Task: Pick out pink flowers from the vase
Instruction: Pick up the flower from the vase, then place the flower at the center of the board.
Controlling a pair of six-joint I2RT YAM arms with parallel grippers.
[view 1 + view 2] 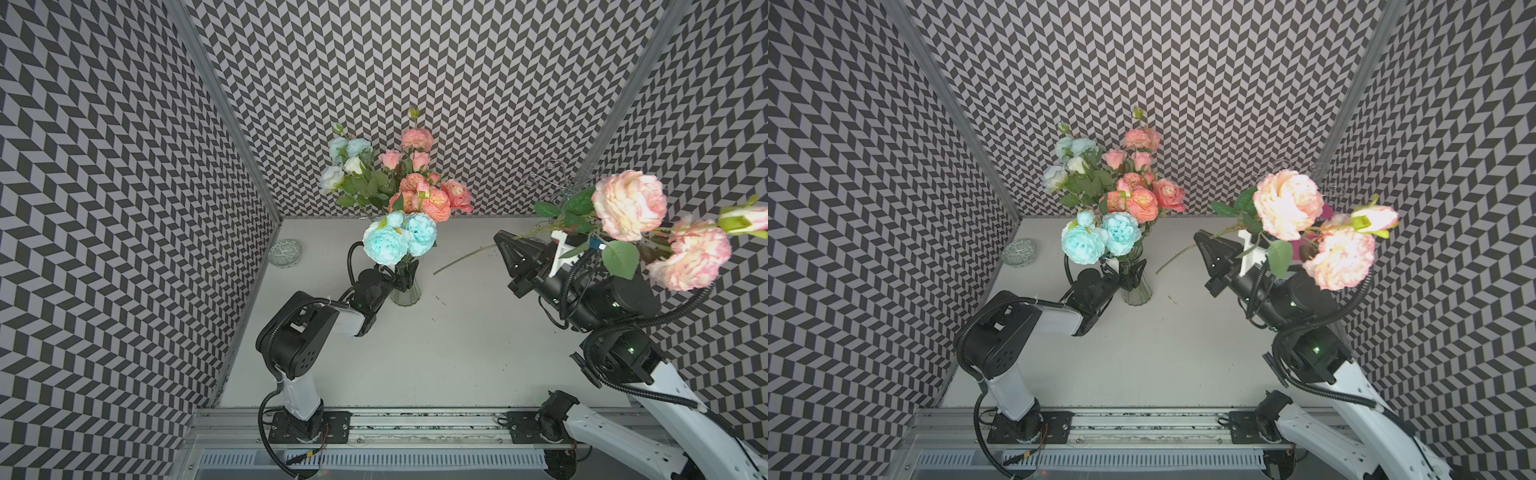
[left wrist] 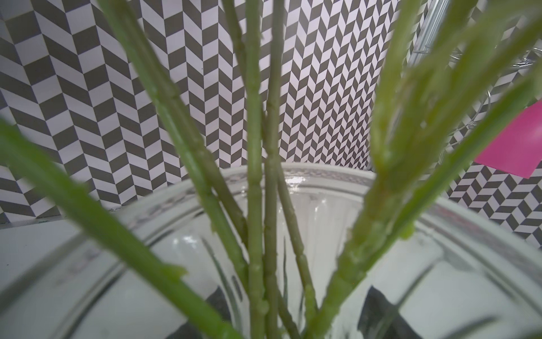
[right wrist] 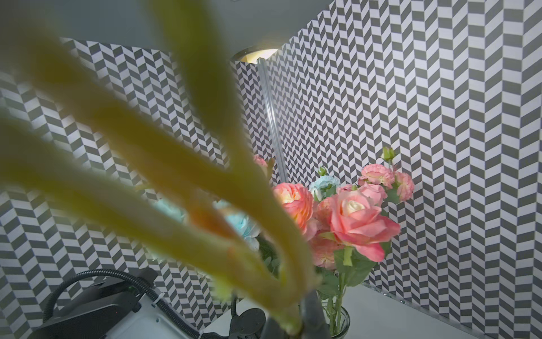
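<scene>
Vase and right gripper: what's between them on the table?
In both top views, only the free stem end of the pink flowers held by the right gripper, pointing toward the vase.

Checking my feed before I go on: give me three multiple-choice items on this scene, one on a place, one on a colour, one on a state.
1. Where does the small dish stand?
A. in the back left corner of the table
B. at the front edge
C. at the front right

2. The flowers held by the right gripper are:
A. blue
B. pink
C. white

3. The vase is:
A. tipped over
B. lifted in the air
C. upright, clamped by the left gripper

Answers: 1 A, it sits where the left and back walls meet. 2 B, the petals are pale pink. 3 C, its base is on the table with the jaws round its neck.
</scene>
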